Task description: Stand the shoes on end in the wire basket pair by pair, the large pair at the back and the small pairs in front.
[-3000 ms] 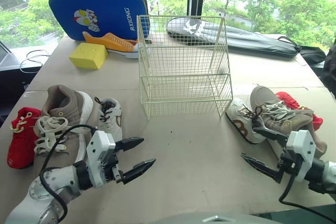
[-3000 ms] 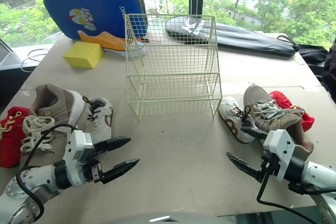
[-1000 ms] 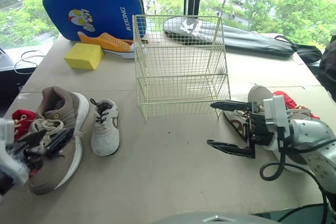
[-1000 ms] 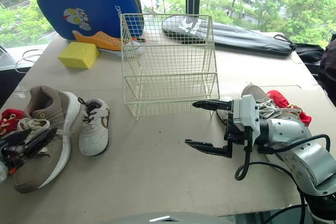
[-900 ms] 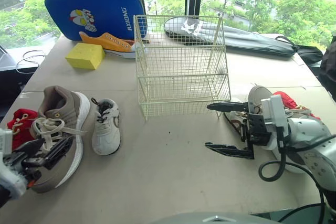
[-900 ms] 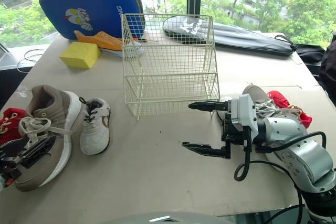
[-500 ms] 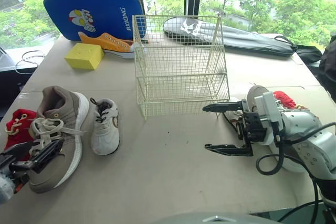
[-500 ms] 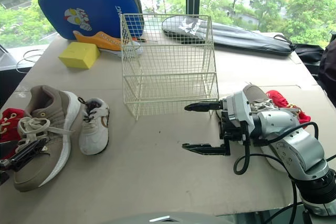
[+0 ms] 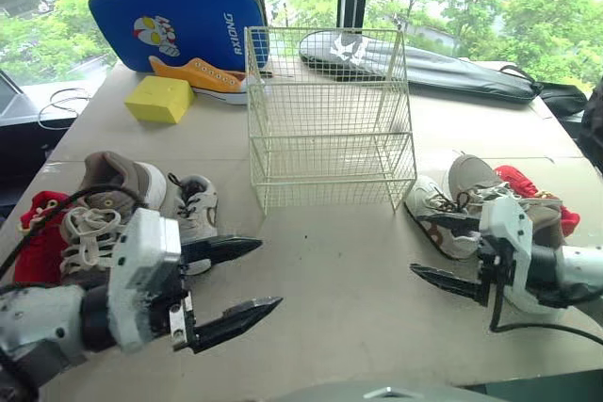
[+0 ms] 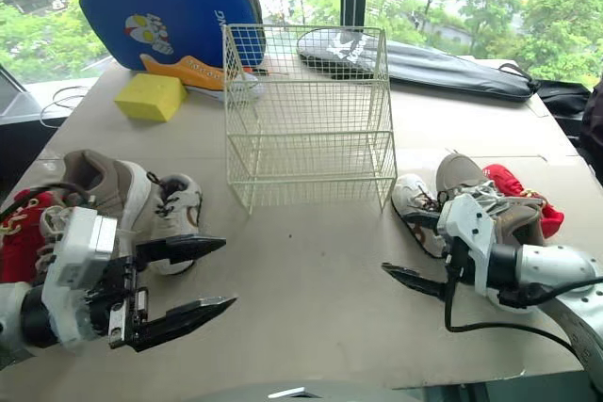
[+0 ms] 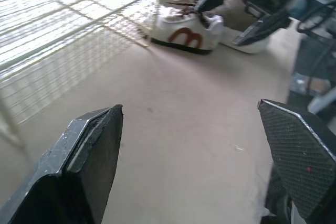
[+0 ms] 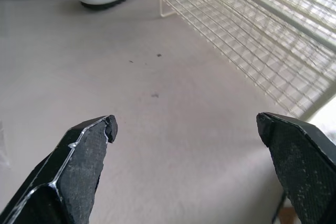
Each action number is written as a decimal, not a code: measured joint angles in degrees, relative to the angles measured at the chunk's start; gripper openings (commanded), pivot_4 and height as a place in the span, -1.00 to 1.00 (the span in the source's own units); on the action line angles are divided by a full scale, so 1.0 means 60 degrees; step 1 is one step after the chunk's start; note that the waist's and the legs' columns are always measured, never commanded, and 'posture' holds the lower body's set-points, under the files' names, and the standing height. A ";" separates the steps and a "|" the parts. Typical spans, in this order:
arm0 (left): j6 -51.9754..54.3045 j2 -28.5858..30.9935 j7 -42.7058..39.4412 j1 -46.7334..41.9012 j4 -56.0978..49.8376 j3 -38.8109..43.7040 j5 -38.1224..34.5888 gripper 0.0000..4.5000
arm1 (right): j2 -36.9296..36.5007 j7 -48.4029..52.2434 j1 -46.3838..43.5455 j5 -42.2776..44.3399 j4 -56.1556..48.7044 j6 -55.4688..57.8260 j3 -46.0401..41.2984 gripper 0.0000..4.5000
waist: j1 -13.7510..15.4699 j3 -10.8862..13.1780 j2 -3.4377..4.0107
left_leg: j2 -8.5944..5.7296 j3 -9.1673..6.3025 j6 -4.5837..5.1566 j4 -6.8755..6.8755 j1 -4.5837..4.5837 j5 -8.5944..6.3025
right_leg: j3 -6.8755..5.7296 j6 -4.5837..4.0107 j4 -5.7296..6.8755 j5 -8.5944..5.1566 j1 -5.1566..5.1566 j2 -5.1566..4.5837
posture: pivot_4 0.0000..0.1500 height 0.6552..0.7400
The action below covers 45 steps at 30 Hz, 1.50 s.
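The wire basket (image 9: 330, 120) stands upright at upper centre of the head view on the tabletop (image 9: 330, 261) and is empty. All the shoes lie outside it. At mid left a large tan sneaker (image 9: 108, 200) lies between a small red shoe (image 9: 42, 233) and a small white sneaker (image 9: 196, 214). At mid right their mates lie bunched: a white sneaker (image 9: 435, 218) nearest the basket, then the tan one (image 9: 490, 185), then the red one (image 9: 528, 185). An orange sneaker (image 9: 203, 77) leans on a blue case (image 9: 174, 21) at upper left, beside a yellow block (image 9: 160, 99). The left hand (image 9: 268, 273), lower left, is spread wide above bare tabletop. The right hand (image 9: 417, 244), lower right, is also spread, its upper finger over the white sneaker. The left wrist view adds a reddish-brown mark on that sneaker's side (image 11: 181, 30). The right wrist view shows the basket's lower corner (image 12: 163, 11) close up.
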 measured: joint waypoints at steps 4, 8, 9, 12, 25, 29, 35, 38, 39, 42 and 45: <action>-0.0422 0.0130 -0.0541 -0.1292 0.0564 -0.1629 0.0829 1.00 | -0.0187 -0.0996 0.0625 0.0113 -0.0493 0.1339 -0.1358 0.97 | -0.0003 0.0010 0.0010 | 0.0007 -0.0008 -0.0004 0.0009 -0.0004 0.0004 | -0.0002 0.0016 -0.0022 -0.0010 -0.0001 0.0004 | 1.00 1.00; -0.0632 -0.0008 -0.0749 -0.3063 0.1230 -0.3563 0.1413 1.00 | -0.0906 -0.1178 0.1402 0.0288 -0.0511 0.3121 -0.3527 0.97 | 0.0020 0.0025 0.0022 | 0.0009 -0.0025 0.0034 0.0029 -0.0043 0.0025 | -0.0001 0.0013 -0.0064 -0.0007 0.0000 0.0026 | 1.00 1.00; -0.0638 -0.0050 -0.0756 -0.3259 0.1340 -0.3746 0.1476 1.00 | -0.0921 -0.1166 0.1508 0.0331 -0.0559 0.3283 -0.3686 0.97 | 0.0004 0.0024 0.0019 | 0.0011 -0.0031 0.0039 0.0029 -0.0048 0.0027 | -0.0001 0.0007 -0.0068 -0.0003 0.0000 0.0034 | 1.00 1.00; -0.0723 -0.0246 -0.0832 -0.4113 0.1781 -0.4538 0.1826 1.00 | -0.0771 -0.1055 0.1996 0.0361 -0.0894 0.3529 -0.4265 0.97 | -0.0008 0.0025 0.0021 | 0.0006 -0.0045 0.0040 0.0021 -0.0053 0.0027 | 0.0005 -0.0021 -0.0072 0.0015 0.0003 0.0049 | 1.00 1.00; -0.0792 -0.0934 -0.1185 -0.5681 0.2590 -0.5929 0.2515 1.00 | -0.0706 0.0293 0.3759 -0.0236 -0.0701 0.3254 -0.5407 0.97 | -0.0020 0.0029 0.0030 | 0.0010 -0.0136 0.0043 0.0045 -0.0081 0.0028 | 0.0080 0.0015 -0.0118 -0.0007 0.0048 0.0145 | 1.00 1.00; -0.0791 -0.1036 -0.1180 -0.5498 0.2555 -0.5939 0.2566 1.00 | -0.0741 0.0845 0.4012 -0.0741 -0.0126 0.2633 -0.6010 0.97 | 0.0013 0.0035 0.0038 | 0.0009 -0.0141 0.0043 0.0051 -0.0082 0.0028 | 0.0081 0.0018 -0.0118 -0.0009 0.0052 0.0148 | 1.00 1.00; -0.0792 -0.1344 -0.1191 -0.5828 0.2601 -0.6320 0.2625 1.00 | 0.0647 0.1484 0.4438 -0.0880 0.0467 0.1584 -0.7601 0.97 | 0.0077 0.0030 0.0035 | -0.0007 -0.0207 0.0042 0.0051 -0.0103 0.0028 | 0.0083 0.0018 -0.0118 -0.0009 0.0068 0.0170 | 1.00 1.00; -0.0784 -0.1519 -0.1275 -0.6186 0.2711 -0.6572 0.2621 1.00 | 0.1197 0.1672 0.5318 -0.1162 0.0667 0.1254 -0.7698 0.97 | 0.0065 0.0017 0.0052 | -0.0016 -0.0233 0.0041 0.0049 -0.0110 0.0028 | 0.0085 0.0017 -0.0117 -0.0008 0.0074 0.0174 | 1.00 1.00; -0.0780 -0.1550 -0.1298 -0.6290 0.2771 -0.6636 0.2623 1.00 | 0.1299 0.1705 0.5465 -0.1130 0.0662 0.1267 -0.7698 0.97 | 0.0034 0.0013 0.0062 | -0.0016 -0.0234 0.0041 0.0050 -0.0109 0.0028 | 0.0086 0.0017 -0.0116 -0.0008 0.0077 0.0174 | 1.00 1.00; -0.0763 -0.1708 -0.1383 -0.6656 0.2933 -0.6911 0.2650 1.00 | 0.1532 0.1730 0.5831 -0.0862 0.0543 0.1497 -0.7618 0.97 | -0.0014 0.0014 0.0069 | -0.0012 -0.0235 0.0041 0.0051 -0.0107 0.0028 | 0.0084 0.0018 -0.0116 -0.0009 0.0084 0.0174 | 1.00 1.00; -0.0746 -0.1762 -0.1410 -0.6659 0.2953 -0.6956 0.2690 1.00 | 0.1612 0.1486 0.5639 -0.0752 0.0520 0.1619 -0.7303 0.97 | -0.0044 0.0016 0.0071 | -0.0009 -0.0232 0.0040 0.0052 -0.0109 0.0027 | 0.0085 0.0020 -0.0118 -0.0010 0.0083 0.0169 | 1.00 1.00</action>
